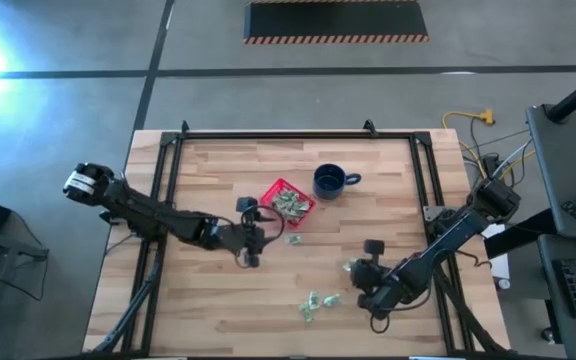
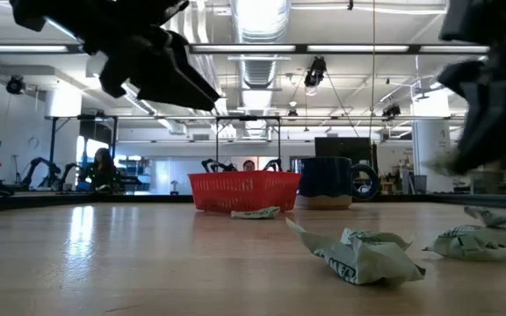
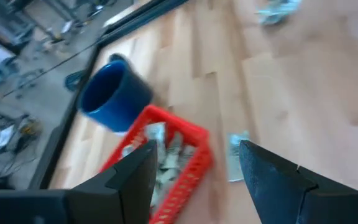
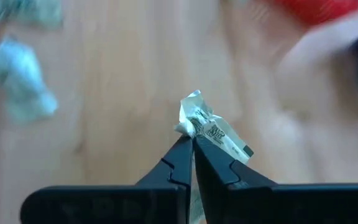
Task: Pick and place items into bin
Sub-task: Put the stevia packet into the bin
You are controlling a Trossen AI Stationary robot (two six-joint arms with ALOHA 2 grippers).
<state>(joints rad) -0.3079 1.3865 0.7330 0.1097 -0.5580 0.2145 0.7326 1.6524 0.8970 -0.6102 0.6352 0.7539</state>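
Observation:
The red bin [image 1: 288,200] stands mid-table with several pale green-and-white wrapped items inside, and the dark blue mug [image 1: 330,181] is just to its right. Loose items lie on the wood beside the bin [image 1: 293,239] and near the front edge [image 1: 313,303]. My left gripper [image 3: 197,149] hovers open to the near left of the bin [image 3: 166,162], with nothing between its fingers. At the near right, my right gripper [image 4: 188,142] is shut on one wrapped item [image 4: 211,129]. My right gripper pinches the wrapped item by one crinkled end [image 4: 191,127] between its two fingertips [image 4: 180,149]. The fingers slant down toward the table. The rest of the wrapper sticks out past the tips. In the low view the gripper [image 2: 490,105] is above the tabletop.
Loose wrapped pieces [image 2: 363,250] [image 2: 473,239] lie close to the front edge, and another [image 2: 255,212] lies in front of the bin [image 2: 242,190]. A black frame [image 1: 168,160] borders the wooden table. Bare wood shows at front left.

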